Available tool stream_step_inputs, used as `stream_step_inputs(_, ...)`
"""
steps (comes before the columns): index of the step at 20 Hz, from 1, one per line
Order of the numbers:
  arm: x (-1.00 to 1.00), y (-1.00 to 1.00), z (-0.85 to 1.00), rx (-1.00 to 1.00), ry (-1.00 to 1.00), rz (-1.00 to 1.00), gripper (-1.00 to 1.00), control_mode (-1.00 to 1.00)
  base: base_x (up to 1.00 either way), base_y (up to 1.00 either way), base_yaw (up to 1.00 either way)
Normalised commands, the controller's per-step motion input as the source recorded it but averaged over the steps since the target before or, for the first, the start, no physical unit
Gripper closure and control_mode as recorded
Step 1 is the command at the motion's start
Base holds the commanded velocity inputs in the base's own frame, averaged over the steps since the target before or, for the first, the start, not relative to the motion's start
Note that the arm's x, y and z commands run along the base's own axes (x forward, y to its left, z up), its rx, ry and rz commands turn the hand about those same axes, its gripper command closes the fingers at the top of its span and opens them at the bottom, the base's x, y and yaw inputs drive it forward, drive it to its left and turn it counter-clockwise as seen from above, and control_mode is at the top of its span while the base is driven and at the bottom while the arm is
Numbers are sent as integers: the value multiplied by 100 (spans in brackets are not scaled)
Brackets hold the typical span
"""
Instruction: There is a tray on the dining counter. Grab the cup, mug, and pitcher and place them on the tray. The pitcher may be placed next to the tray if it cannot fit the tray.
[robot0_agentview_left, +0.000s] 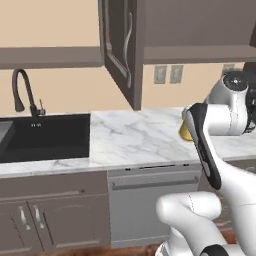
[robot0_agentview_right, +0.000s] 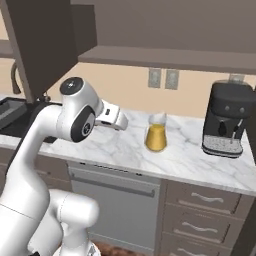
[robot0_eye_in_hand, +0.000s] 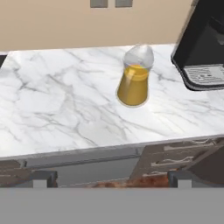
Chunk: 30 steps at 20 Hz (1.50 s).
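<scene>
The amber-yellow pitcher (robot0_eye_in_hand: 134, 78) with a clear narrow top stands upright on the marble worktop (robot0_eye_in_hand: 52, 100), left of the coffee machine. The right base view shows the pitcher (robot0_agentview_right: 156, 132) a short way right of my hand. In the left base view just a yellow sliver of the pitcher (robot0_agentview_left: 184, 132) peeks out behind my arm. My gripper (robot0_eye_in_hand: 111, 180) is open, hanging in front of the worktop's edge and short of the pitcher, with nothing between its fingertips (robot0_eye_in_hand: 41, 178). The tray, cup, mug and dining counter are out of view.
A black coffee machine (robot0_agentview_right: 227, 117) stands right of the pitcher. To the left are a black sink (robot0_agentview_left: 47, 135) and a dark faucet (robot0_agentview_left: 24, 92). A cabinet door (robot0_agentview_left: 120, 50) hangs open above the worktop. Drawers (robot0_agentview_right: 205, 200) and a dishwasher front (robot0_agentview_left: 152, 197) sit below.
</scene>
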Motion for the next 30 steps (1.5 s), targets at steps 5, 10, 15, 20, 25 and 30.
stream_step_inputs(5, 0, 0, 0, 0, 0, 0, -100, 100, 50, -32, 0)
stream_step_inputs(10, 0, 0, 0, 0, 0, 0, -100, 100, 23, -50, -6)
stream_step_inputs(15, 0, 0, 0, 0, 0, 0, -100, 100, 22, -27, -8)
stream_step_inputs(20, 0, 0, 0, 0, 0, 0, -100, 100, 37, 0, 0)
stream_step_inputs(25, 0, 0, 0, 0, 0, 0, -100, 100, 36, 6, 0)
stream_step_inputs(30, 0, 0, 0, 0, 0, 0, -100, 100, 32, 6, 0)
